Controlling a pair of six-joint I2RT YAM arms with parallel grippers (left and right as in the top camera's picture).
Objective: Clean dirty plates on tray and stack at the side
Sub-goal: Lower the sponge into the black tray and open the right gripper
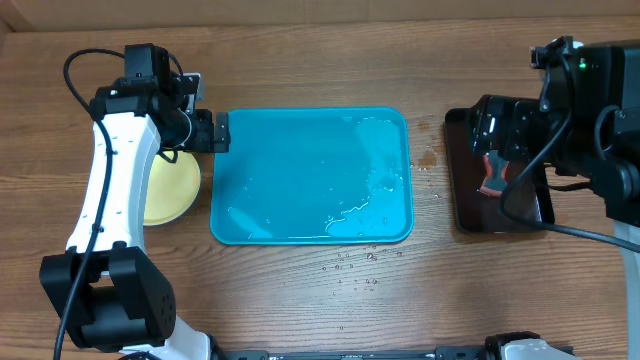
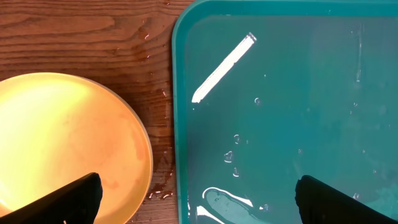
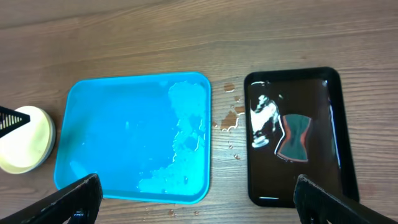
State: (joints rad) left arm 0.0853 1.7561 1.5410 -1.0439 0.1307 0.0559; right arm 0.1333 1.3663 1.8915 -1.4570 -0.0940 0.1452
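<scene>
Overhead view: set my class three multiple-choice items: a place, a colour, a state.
1. Where is the pale yellow round plate? A) on the wooden table, left of the large turquoise plastic tray B) inside that tray C) at the right edge.
2. What colour is the narrow glossy tray on the right? A) white B) black C) red.
3. The turquoise tray is: A) dry, holding plates B) overturned C) wet, holding no plates.
Answers: 1 A, it lies beside the tray's left rim; 2 B, its surface is dark and shiny; 3 C, water pools in it and nothing else.
</scene>
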